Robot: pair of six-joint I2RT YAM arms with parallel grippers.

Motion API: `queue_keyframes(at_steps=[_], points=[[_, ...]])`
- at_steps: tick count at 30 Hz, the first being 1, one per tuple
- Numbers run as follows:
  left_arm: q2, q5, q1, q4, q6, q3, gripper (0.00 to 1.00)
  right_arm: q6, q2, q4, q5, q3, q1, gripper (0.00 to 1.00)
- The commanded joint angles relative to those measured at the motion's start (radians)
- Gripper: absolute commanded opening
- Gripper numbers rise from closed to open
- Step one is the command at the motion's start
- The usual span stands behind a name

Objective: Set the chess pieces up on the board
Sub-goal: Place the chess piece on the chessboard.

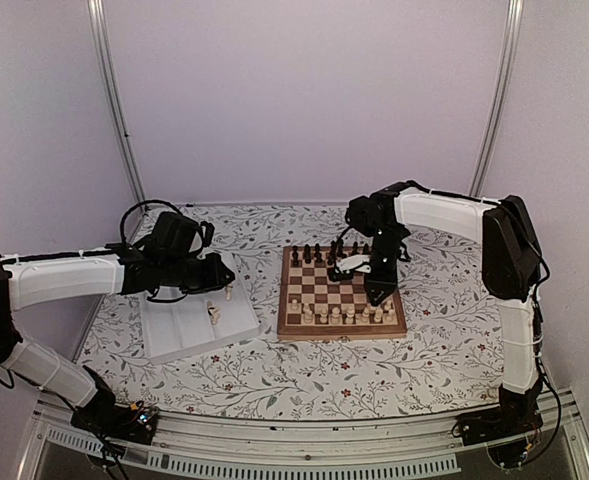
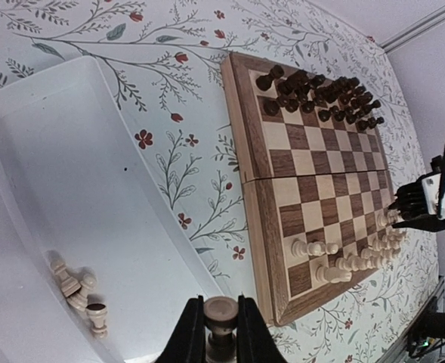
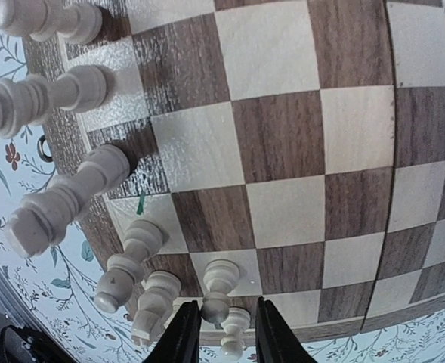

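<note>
My left gripper (image 2: 220, 333) pinches one pale chess piece (image 2: 221, 311) by its stem, the round head showing just above my fingertips, over the white tray (image 2: 71, 189) that lies off the board's left edge. The jaws sit narrow, closed on that piece. Three more pale pieces (image 2: 76, 291) lie tumbled in the tray.

My right gripper (image 3: 220, 336) hangs low over the board (image 3: 282, 151) near its right-hand near corner, jaws a little apart on either side of a pale pawn (image 3: 218, 287) that stands on its square; I cannot tell whether my fingers touch it. Other pale pieces (image 1: 342, 314) line the board's near edge, dark pieces (image 1: 324, 252) the far edge.

These chessmen look like turned wood: light, rigid, smooth, and top-heavy on narrow bases, so I judge they tip at a nudge. The waist below the head seems the safest hold, with a straight vertical lift clear of close neighbours.
</note>
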Motion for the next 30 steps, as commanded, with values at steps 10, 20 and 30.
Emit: queue_keyframes(at_steps=[10, 20, 30], points=[[-0.090, -0.040, 0.000, 0.257, -0.052, 0.018, 0.00, 0.111, -0.086, 0.166, -0.128, 0.280, -0.023, 0.38], [-0.127, -0.107, -0.080, 0.695, -0.094, -0.055, 0.00, 0.628, -0.214, 0.712, -0.808, 0.127, -0.040, 0.44], [-0.122, -0.210, -0.176, 1.024, -0.075, -0.116, 0.00, 1.384, -0.175, 1.442, -1.148, -0.126, -0.020, 0.46]])
